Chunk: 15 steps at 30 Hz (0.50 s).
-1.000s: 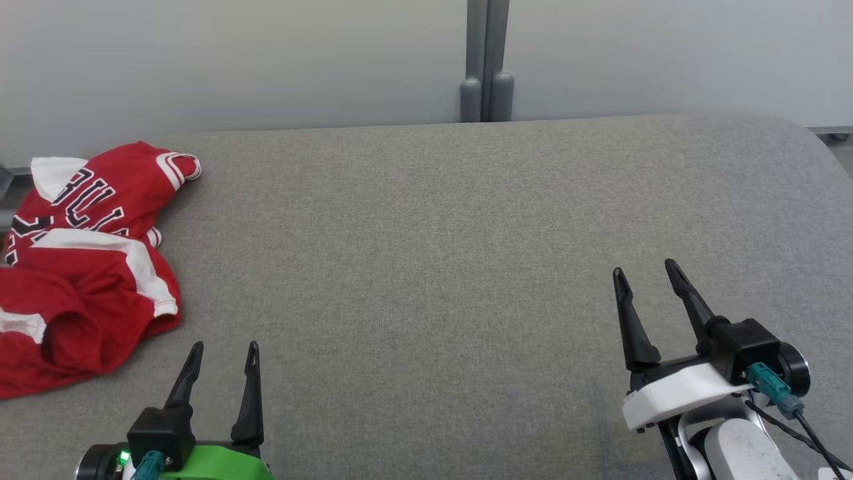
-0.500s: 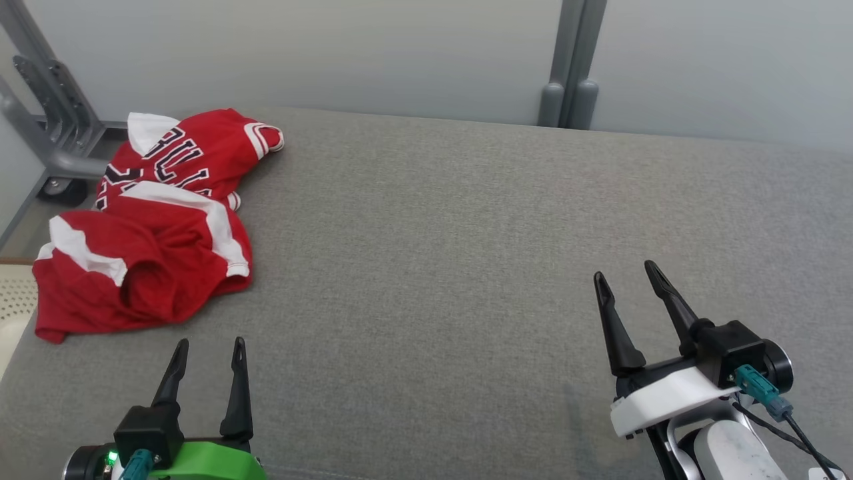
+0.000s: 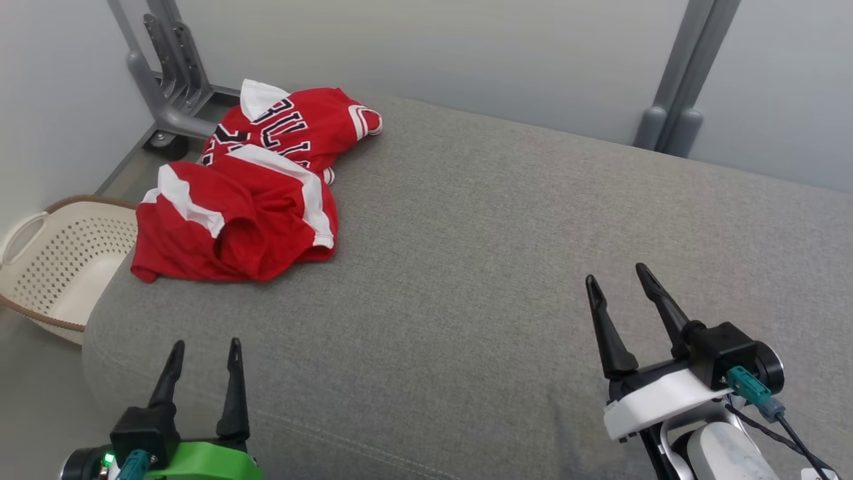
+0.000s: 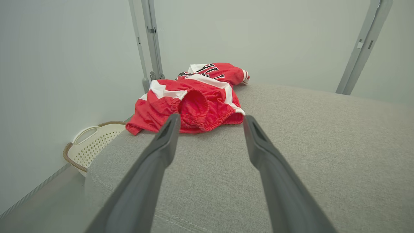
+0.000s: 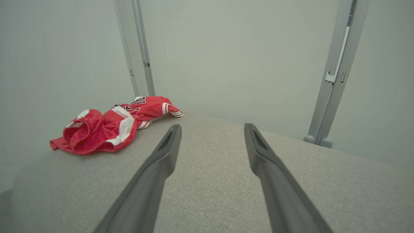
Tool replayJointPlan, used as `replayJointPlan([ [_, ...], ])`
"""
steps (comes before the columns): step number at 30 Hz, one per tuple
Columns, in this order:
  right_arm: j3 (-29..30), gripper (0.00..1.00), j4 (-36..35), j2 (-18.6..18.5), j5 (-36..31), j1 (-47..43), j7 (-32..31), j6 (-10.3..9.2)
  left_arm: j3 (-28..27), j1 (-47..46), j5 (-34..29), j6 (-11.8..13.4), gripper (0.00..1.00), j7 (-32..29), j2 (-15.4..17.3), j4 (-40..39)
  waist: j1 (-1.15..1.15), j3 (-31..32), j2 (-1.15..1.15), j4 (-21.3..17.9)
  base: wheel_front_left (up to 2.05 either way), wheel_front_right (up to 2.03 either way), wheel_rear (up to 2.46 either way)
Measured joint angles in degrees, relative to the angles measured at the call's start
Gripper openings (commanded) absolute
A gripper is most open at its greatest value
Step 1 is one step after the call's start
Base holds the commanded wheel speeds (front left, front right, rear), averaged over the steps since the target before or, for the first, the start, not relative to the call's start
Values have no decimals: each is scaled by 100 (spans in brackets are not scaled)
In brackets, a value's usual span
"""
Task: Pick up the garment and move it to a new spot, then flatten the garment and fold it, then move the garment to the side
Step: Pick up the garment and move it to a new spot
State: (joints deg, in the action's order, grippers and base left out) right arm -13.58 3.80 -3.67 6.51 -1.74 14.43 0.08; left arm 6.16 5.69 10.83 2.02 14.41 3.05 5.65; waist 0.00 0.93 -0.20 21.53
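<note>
A crumpled red garment (image 3: 256, 193) with white stripes and black letters lies at the far left corner of the grey cushioned surface (image 3: 500, 267). It also appears in the left wrist view as the garment (image 4: 197, 100) ahead of the fingers, and in the right wrist view as the garment (image 5: 110, 126) off to the left. My left gripper (image 3: 204, 349) hovers open near the front left edge, well short of the cloth. My right gripper (image 3: 616, 277) stands open at the front right, far from the cloth. Neither holds anything.
A cream perforated laundry basket (image 3: 60, 257) sits on the floor left of the surface, also seen as the basket (image 4: 90, 144). A grey metal frame foot with a wheel (image 3: 163, 100) stands behind the garment. A grey post (image 3: 673, 87) rises along the back wall.
The head camera has turned left, so the whole picture shifted right; the basket and frame foot came into view. The garment has not visibly moved itself, but both grippers have turned left with the camera.
</note>
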Motion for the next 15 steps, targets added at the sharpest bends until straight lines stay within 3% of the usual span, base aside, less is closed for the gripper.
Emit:
replayJointPlan([
  [5, -155, 100, 51, 23, 0, 0, 0, 58, -203, 10, 80, 8, 100, 0, 5, -21, 0, 45, 0, 153, 0, 0, 0],
  [15, -169, 100, 87, 22, -11, 0, 0, 57, -313, -13, 114, -2, 100, 1, 145, -55, 0, 25, 0, -150, 0, 0, 0],
])
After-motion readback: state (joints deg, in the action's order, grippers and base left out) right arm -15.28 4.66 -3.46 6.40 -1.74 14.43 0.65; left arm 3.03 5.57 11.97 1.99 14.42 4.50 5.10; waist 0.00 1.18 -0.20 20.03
